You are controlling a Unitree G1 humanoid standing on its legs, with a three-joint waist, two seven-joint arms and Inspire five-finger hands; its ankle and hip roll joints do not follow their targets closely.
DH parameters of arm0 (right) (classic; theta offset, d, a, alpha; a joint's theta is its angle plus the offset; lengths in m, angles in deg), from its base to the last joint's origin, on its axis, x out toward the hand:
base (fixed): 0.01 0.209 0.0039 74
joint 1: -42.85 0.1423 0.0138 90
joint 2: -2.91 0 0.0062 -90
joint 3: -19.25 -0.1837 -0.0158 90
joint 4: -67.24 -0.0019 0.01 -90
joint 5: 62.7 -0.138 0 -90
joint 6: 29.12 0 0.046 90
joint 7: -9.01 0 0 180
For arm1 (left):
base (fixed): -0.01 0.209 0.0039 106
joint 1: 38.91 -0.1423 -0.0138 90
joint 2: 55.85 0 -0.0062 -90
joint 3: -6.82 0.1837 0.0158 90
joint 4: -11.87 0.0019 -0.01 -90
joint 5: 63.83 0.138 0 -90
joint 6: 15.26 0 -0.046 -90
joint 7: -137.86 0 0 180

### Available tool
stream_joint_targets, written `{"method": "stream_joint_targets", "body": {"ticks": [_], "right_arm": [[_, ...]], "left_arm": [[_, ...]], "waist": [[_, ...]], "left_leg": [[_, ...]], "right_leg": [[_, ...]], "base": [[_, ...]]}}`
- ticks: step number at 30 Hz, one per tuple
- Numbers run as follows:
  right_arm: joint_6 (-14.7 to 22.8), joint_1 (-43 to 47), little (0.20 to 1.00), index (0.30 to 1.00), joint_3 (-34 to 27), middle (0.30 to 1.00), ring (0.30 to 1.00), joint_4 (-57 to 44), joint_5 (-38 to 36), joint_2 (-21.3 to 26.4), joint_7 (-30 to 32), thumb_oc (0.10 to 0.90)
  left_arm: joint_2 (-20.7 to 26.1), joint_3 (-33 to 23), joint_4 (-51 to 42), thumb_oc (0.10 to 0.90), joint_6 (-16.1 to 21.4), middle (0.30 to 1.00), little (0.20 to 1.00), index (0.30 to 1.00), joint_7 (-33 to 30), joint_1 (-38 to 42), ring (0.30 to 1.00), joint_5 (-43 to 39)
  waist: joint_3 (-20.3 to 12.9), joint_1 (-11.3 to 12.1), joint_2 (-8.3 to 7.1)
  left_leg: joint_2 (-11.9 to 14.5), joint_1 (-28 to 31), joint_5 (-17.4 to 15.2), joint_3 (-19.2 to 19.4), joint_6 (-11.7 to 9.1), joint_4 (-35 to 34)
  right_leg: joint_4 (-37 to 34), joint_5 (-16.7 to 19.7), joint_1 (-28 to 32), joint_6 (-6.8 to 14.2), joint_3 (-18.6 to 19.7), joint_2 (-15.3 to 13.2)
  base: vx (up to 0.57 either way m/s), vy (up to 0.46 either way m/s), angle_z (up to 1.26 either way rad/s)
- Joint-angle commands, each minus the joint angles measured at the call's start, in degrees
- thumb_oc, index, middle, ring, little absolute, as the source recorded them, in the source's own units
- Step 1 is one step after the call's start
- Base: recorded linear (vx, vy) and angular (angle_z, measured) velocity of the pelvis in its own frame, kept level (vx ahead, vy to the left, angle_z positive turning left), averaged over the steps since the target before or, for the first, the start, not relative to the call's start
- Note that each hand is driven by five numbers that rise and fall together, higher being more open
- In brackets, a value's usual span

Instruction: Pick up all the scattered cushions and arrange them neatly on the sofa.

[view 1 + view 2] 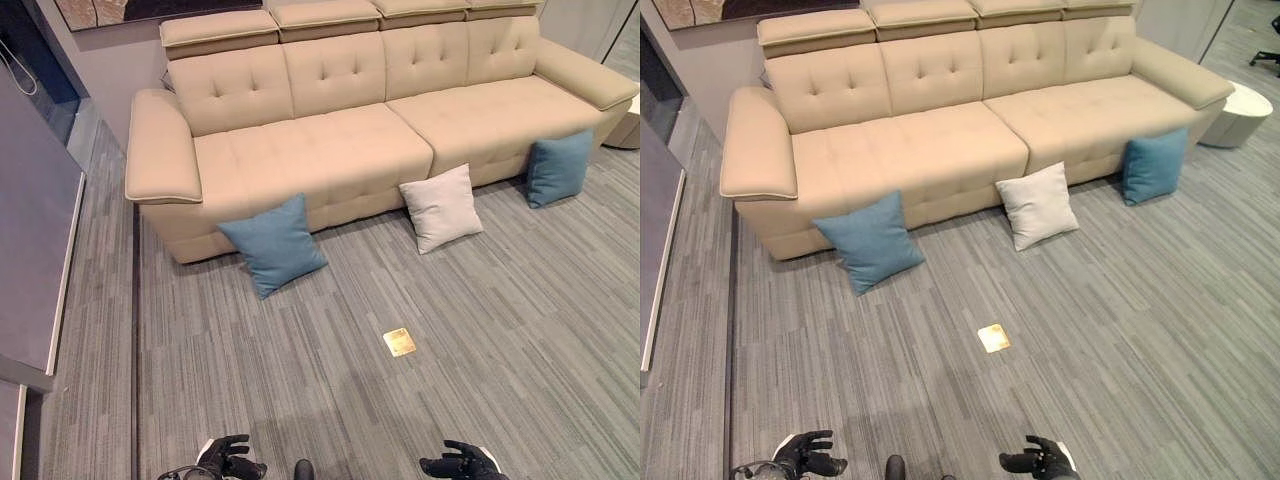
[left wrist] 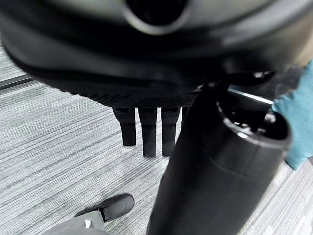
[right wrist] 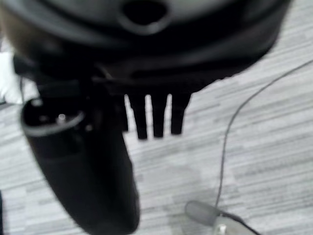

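Three cushions lie on the carpet, leaning against the front of the beige sofa (image 1: pixel 330 150). A blue cushion (image 1: pixel 272 243) rests below the sofa's left seat, a pale grey-white cushion (image 1: pixel 440 207) near the middle, and a second blue cushion (image 1: pixel 558 167) at the right end. The sofa seat holds nothing. My left hand (image 1: pixel 228 458) and right hand (image 1: pixel 462 463) hang low at the near edge, far from the cushions, and both are empty. In the wrist views the left hand's fingers (image 2: pixel 149 132) and the right hand's fingers (image 3: pixel 157 117) point down toward the carpet. A blue cushion edge (image 2: pixel 299 127) shows past the left thumb.
A small gold floor plate (image 1: pixel 399 342) sits in the carpet between me and the sofa. A round white side table (image 1: pixel 1236 113) stands beyond the sofa's right arm. A grey wall (image 1: pixel 40 200) runs along the left side.
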Motion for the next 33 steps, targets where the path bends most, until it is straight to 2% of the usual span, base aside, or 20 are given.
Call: {"method": "stream_joint_targets", "body": {"ticks": [1,6,12,13,16,17,20,23,25,28,29,31,32,33], "right_arm": [[1.4,1.0,0.9,0.9,1.1,0.9,0.9,0.9,0.6,0.9,1.2,0.8],[1.8,0.7,0.9,0.9,0.8,0.9,0.9,1.3,0.2,0.9,1.6,0.8],[2.4,0.7,0.9,0.9,-0.3,0.9,0.9,1.4,-1.1,1.5,2.1,0.8],[2.4,0.8,0.9,0.9,-0.5,0.9,0.9,1.3,-1.5,1.8,2.1,0.8],[2.4,1.0,0.9,0.9,-0.5,0.9,0.9,1.4,-1.5,2.0,2.2,0.8],[2.3,0.9,0.9,0.9,-0.4,0.9,0.9,1.3,-1.6,2.1,2.3,0.8],[1.8,0.6,0.9,0.9,-0.3,0.9,0.9,1.0,-1.3,2.1,2.5,0.8],[1.6,0.8,0.9,0.9,-0.2,0.9,0.9,0.9,-1.4,1.7,2.4,0.8],[1.4,1.0,0.9,0.9,0.4,0.9,0.9,0.8,-0.5,1.2,2.4,0.8],[1.3,1.4,0.9,0.9,0.7,0.9,0.9,0.4,0.1,1.0,2.3,0.8],[1.1,1.8,0.9,0.9,0.8,0.9,0.9,-0.3,0.5,1.1,2.4,0.8],[1.1,1.9,0.9,0.9,1.0,0.9,0.9,-0.6,0.7,1.0,2.3,0.8],[1.0,2.2,0.9,0.9,1.3,0.9,0.9,-1.1,1.0,1.1,2.1,0.8],[0.7,2.7,0.9,0.9,1.8,0.9,0.9,-1.7,1.4,1.1,1.9,0.8]], "left_arm": [[0.3,-1.3,1.2,0.8,1.7,0.9,0.9,0.9,-1.3,2.4,0.9,2.1],[0.2,-1.3,1.7,0.8,1.6,0.9,0.9,0.9,-2.1,2.5,0.9,1.9],[0.0,-0.8,1.7,0.8,1.7,0.9,0.9,0.9,-2.4,3.5,0.9,1.6],[-0.2,-0.5,1.7,0.8,1.6,0.9,0.9,0.9,-2.6,3.9,0.9,1.5],[-0.5,-0.2,1.8,0.8,1.5,0.9,0.9,0.9,-2.7,4.2,0.9,1.6],[-0.6,0.1,1.7,0.8,1.4,0.9,0.9,0.9,-2.8,4.3,0.9,1.8],[-0.5,0.5,1.6,0.8,1.3,0.9,0.9,0.9,-3.2,4.4,0.9,2.6],[-0.3,0.1,1.7,0.8,1.2,0.9,0.9,0.9,-3.2,4.4,0.9,2.5],[-0.1,-0.5,2.0,0.8,1.1,0.9,0.9,0.9,-3.1,3.6,0.9,2.3],[0.2,-1.1,2.1,0.8,0.9,0.9,0.9,0.9,-3.1,3.3,0.9,2.4],[0.7,-1.4,2.0,0.8,0.9,0.9,0.9,0.9,-3.2,3.3,0.9,2.7],[1.0,-1.4,1.8,0.8,0.9,0.9,0.9,0.9,-3.1,3.2,0.9,2.9],[1.3,-1.5,1.5,0.8,1.0,0.9,0.9,0.9,-3.2,3.2,0.9,2.9],[1.6,-1.8,0.9,0.8,0.9,0.9,0.9,0.9,-3.0,3.1,0.9,2.5]], "waist": [[-1.2,-0.6,-1.58],[-0.6,-0.8,-1.74],[1.0,-1.2,-2.31],[1.8,-1.5,-2.61],[2.3,-1.7,-2.84],[2.6,-1.9,-3.0],[2.4,-2.0,-3.34],[1.7,-1.8,-3.52],[1.3,-1.3,-3.7],[1.1,-0.8,-3.95],[1.0,-0.2,-3.89],[0.9,0.1,-3.75],[1.1,0.1,-3.63],[1.9,0.4,-3.3]], "left_leg": [[2.1,2.0,-4.9,-3.2,-3.5,-0.6],[2.6,1.7,-4.9,-3.8,-4.1,0.4],[3.1,-2.3,-4.8,-4.4,-5.6,5.1],[3.0,-4.0,-5.1,-3.7,-6.2,8.1],[3.1,-5.3,-5.5,-2.7,-6.5,10.3],[3.5,-6.3,-5.5,-0.6,-6.4,10.9],[4.2,-8.9,-4.6,4.1,-5.5,9.6],[3.9,-9.3,-4.9,4.8,-5.2,9.6],[2.8,-8.7,-6.0,3.6,-4.3,9.4],[2.3,-7.9,-7.2,3.9,-3.3,9.3],[1.8,-7.3,-8.1,4.1,-2.3,9.0],[1.6,-6.6,-8.6,4.3,-1.8,8.6],[1.4,-6.0,-8.9,4.4,-1.2,8.3],[1.0,-5.0,-9.5,4.6,0.0,8.1]], "right_leg": [[-5.1,3.8,-0.1,6.2,2.9,-4.0],[-5.1,3.5,0.1,5.6,2.2,-3.5],[-4.6,2.6,-0.6,4.2,0.3,-3.1],[-4.2,2.5,-0.7,3.8,-0.5,-3.4],[-4.1,2.3,-0.7,3.6,-1.1,-3.5],[-4.3,2.0,-0.4,3.7,-1.9,-3.8],[-4.8,1.8,-0.3,4.1,-3.3,-4.3],[-4.5,1.8,-1.0,4.3,-3.1,-4.3],[-3.4,1.1,-1.1,4.7,-2.2,-4.5],[-2.0,0.9,-1.1,5.5,-1.2,-5.3],[0.7,0.7,-2.0,6.5,-0.8,-6.3],[3.0,0.8,-2.9,7.0,-0.5,-6.8],[5.9,1.7,-4.1,7.7,-0.4,-7.3],[13.0,4.7,-7.1,9.0,-0.8,-8.8]], "base": [[0.0,-0.025,0.06],[-0.02,-0.07,0.06],[-0.04,-0.062,0.31],[-0.01,-0.025,0.33],[0.02,-0.004,0.43],[0.07,0.037,0.39],[0.07,0.052,0.36],[0.12,0.087,0.12],[0.22,0.161,-0.1],[0.16,0.14,-0.19],[0.18,0.181,-0.27],[0.13,0.137,-0.3],[0.17,0.206,-0.25],[0.17,0.196,-0.3]]}}
